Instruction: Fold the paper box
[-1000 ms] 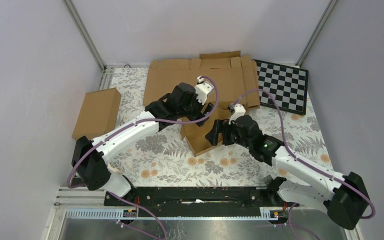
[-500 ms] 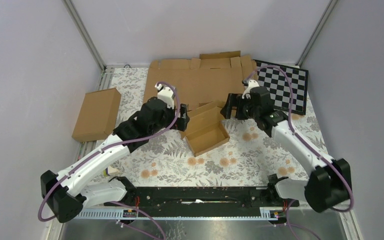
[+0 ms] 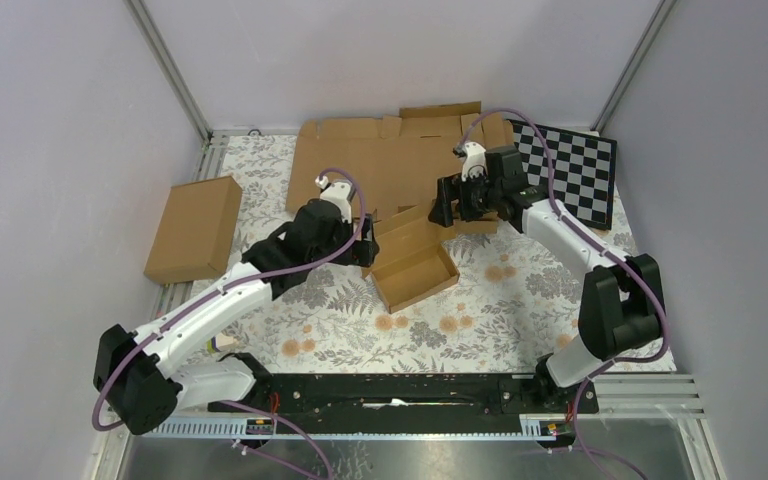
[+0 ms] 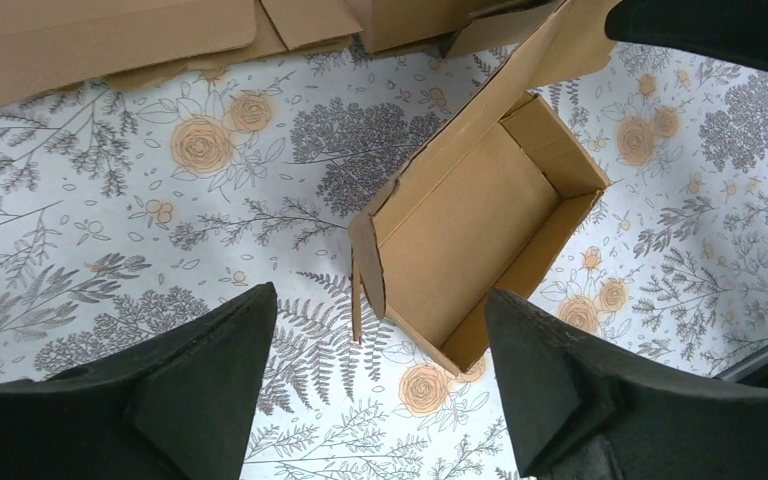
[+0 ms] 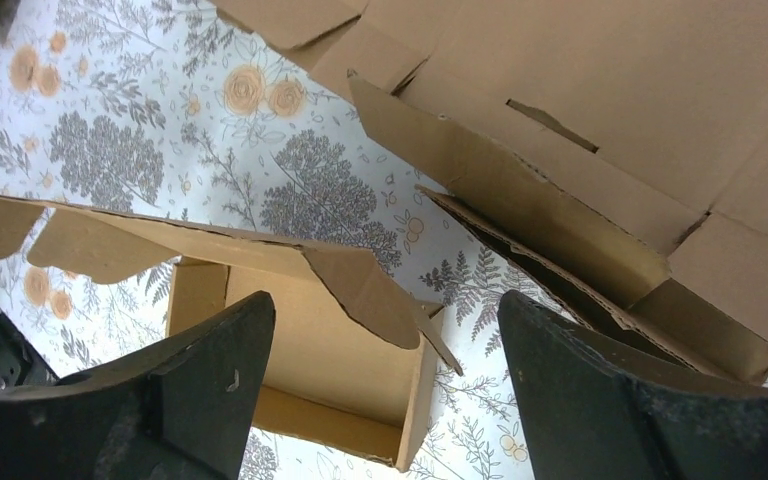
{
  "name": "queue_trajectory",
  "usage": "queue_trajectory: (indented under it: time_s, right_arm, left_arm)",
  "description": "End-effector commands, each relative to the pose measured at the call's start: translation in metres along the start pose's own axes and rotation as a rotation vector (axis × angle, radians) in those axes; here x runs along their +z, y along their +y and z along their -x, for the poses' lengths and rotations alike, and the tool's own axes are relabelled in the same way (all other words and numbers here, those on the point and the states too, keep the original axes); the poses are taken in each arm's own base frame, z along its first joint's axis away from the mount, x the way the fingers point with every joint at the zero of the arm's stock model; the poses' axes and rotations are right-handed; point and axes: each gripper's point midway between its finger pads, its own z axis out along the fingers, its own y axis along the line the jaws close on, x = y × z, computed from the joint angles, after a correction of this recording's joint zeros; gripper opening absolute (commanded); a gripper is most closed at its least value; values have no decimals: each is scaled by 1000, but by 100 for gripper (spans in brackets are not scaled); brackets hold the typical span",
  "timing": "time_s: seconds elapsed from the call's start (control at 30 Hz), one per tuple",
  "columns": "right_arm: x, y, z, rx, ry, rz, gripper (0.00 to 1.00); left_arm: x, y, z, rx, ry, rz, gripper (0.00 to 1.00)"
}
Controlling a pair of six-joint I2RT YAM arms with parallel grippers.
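Note:
The paper box sits mid-table as a small brown open tray, its tabbed lid raised and leaning toward the back. My left gripper is open just off the box's left end and holds nothing. In the left wrist view the paper box lies beyond the left gripper. My right gripper is open behind the lid's right end, apart from it. From the right wrist view the lid hangs over the tray, ahead of the empty right gripper.
Wide brown cardboard sheets lie flat at the back, close behind the right gripper. A larger closed carton rests at the left edge. A checkerboard lies at the back right. A floral cloth covers the table.
Both grippers have come off the box. The left arm pulled back to the box's left end. The right arm swung from the box's right side to behind the lid.

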Motion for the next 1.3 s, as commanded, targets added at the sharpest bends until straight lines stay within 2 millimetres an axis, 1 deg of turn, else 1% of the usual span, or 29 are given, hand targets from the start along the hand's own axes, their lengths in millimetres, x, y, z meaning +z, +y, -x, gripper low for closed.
queue_trajectory:
  time_s: [0.0,0.07,0.13,0.2,0.27,0.37,0.47,0.57,0.73,0.83,0.93,1.0,1.03,1.07,1.1,1.27]
  right_arm:
    - [0,8,9,-81,-2,60,86]
    - [1,9,7,-76,3,71,80]
    - [4,10,5,-64,12,80,68]
    - [7,9,3,-50,21,83,58]
    - [9,11,0,-45,28,86,52]
    - [9,18,0,-57,29,85,44]
    - [7,21,-1,-78,23,56,33]
    - [7,21,-3,-99,23,20,28]
    - [6,25,-4,-120,19,-10,24]
    - [4,25,-3,-116,11,-31,17]
    - [3,27,-3,-122,8,-41,12]
    - [2,27,-4,-101,-2,-59,10]
    - [0,28,-3,-101,-14,-62,10]
    - [-2,27,-4,-98,-18,-66,10]
    - [-3,27,-4,-96,-23,-70,10]
    - [-4,29,-5,-104,-35,-71,9]
  left_arm:
    - [9,-14,5,-29,-4,-81,80]
    - [12,-16,1,-37,7,-87,76]
    - [16,-15,-2,-53,12,-85,73]
    - [18,-15,-4,-71,18,-82,65]
    - [22,-17,-7,-85,36,-83,55]
    - [27,-16,-12,-100,74,-62,46]
    - [30,-10,-16,-101,84,-30,45]
    - [32,-3,-20,-99,90,3,44]
    - [35,2,-26,-96,104,25,39]
    - [36,6,-26,-89,104,48,28]
    - [38,10,-26,-85,103,73,22]
    - [39,13,-25,-83,105,95,22]
    - [39,16,-25,-82,106,112,27]
    - [39,19,-26,-83,106,130,35]
    - [39,22,-26,-85,106,146,38]
    - [39,30,-26,-85,98,182,42]
